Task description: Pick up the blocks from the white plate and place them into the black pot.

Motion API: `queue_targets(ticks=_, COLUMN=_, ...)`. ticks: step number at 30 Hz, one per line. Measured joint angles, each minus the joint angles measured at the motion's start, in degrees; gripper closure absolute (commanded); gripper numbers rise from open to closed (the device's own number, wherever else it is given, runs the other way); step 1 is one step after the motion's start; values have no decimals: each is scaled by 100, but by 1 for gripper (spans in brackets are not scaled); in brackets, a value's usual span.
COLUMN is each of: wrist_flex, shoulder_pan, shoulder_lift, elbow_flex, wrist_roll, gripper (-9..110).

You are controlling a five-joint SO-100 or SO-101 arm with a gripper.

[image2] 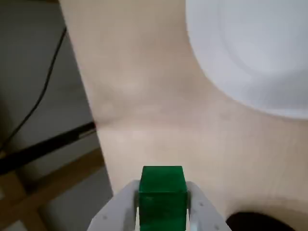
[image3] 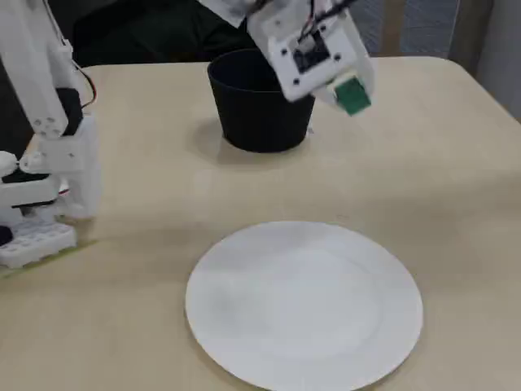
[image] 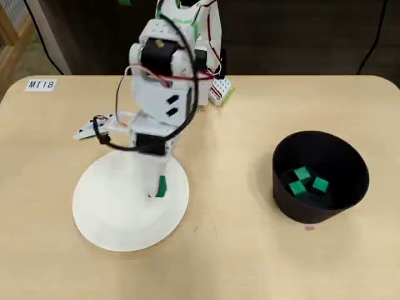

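Note:
My gripper [image: 160,186] is shut on a green block [image: 162,185] and holds it in the air over the right part of the white plate [image: 119,212]. The wrist view shows the block [image2: 162,192] clamped between the two white fingers [image2: 124,199]. In the fixed view the gripper [image3: 350,91] with the block [image3: 352,94] hangs well above the table, and the plate [image3: 305,305] is bare. The black pot [image: 287,200] stands to the right and holds three green blocks [image: 302,174]. The pot also shows in the fixed view [image3: 256,114] and in the wrist view [image2: 262,222].
The arm's base [image3: 49,163] stands at the table's back edge in the overhead view. A label reading "MT18" [image: 42,84] lies at the table's back left corner. The wrist view shows the table's edge, with floor and a black cable [image2: 33,103] beyond it.

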Motion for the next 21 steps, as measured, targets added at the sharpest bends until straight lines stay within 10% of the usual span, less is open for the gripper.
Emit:
queue_targets(ticks=11, wrist_flex=-835, shoulder_pan=-3226, shoulder_lift=1389, elbow_flex=1239, wrist_roll=694, gripper=104)
queue_targets(ticks=21, wrist_flex=-3305, shoulder_pan=-3709, shoulder_lift=1195, elbow_flex=3454, wrist_roll=642, gripper=104)
